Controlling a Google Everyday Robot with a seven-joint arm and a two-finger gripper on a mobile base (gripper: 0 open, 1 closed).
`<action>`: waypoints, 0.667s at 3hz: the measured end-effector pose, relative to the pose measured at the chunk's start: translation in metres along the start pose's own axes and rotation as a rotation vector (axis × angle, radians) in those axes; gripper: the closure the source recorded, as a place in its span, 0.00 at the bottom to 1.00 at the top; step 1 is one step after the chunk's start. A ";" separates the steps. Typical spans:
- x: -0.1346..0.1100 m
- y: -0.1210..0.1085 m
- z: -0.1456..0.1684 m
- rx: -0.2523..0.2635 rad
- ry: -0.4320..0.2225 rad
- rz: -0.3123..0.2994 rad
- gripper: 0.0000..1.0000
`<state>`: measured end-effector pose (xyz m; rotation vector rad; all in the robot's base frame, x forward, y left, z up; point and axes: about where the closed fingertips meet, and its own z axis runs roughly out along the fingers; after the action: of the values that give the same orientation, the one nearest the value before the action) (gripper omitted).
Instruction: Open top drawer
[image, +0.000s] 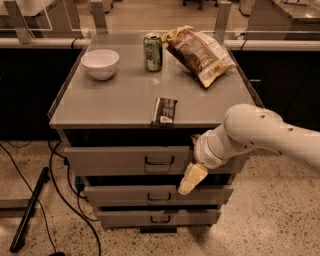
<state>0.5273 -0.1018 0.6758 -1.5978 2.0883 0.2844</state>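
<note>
Bench (115, 100): grey metal cabinet with a flat top and three drawers stacked in its front, standing on a speckled floor (270, 225).

Arm (260, 132): cream, thick, enters from the right edge and bends down across the cabinet's right front corner.

Top drawer (115, 160): the widest and tallest front, directly under the bench top, with a dark gap above it. Its small dark handle (159, 161) sits at the centre. Middle drawer (120, 195) and bottom drawer (125, 218) lie below it, each narrower and shorter, with like handles.

Chip bag (197, 52): back right of the bench top, lying at a slant.
Bowl (100, 62): white, back left, upright.
Can (153, 52): green, upright, between the bowl and the bag, just beside the bag.
Snack bar (164, 110): dark wrapper, at the front edge of the bench top, above the top drawer's handle.

Hand (191, 179): pale yellow, pointing down and left from the wrist. It lies in front of the lower edge of the top drawer, over the gap to the middle drawer. It is to the right of the handle, lower than it and clear of it. Contact with the drawer front: cannot tell. Apart or together: cannot tell.

Cables (60, 200): black, on the floor left of the cabinet, beside a dark pole (30, 210) lying there.
</note>
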 end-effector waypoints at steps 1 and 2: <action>-0.003 -0.010 0.012 -0.015 0.011 -0.019 0.00; -0.005 -0.015 0.018 -0.036 0.024 -0.038 0.00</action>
<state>0.5470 -0.0936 0.6648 -1.6679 2.0796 0.2922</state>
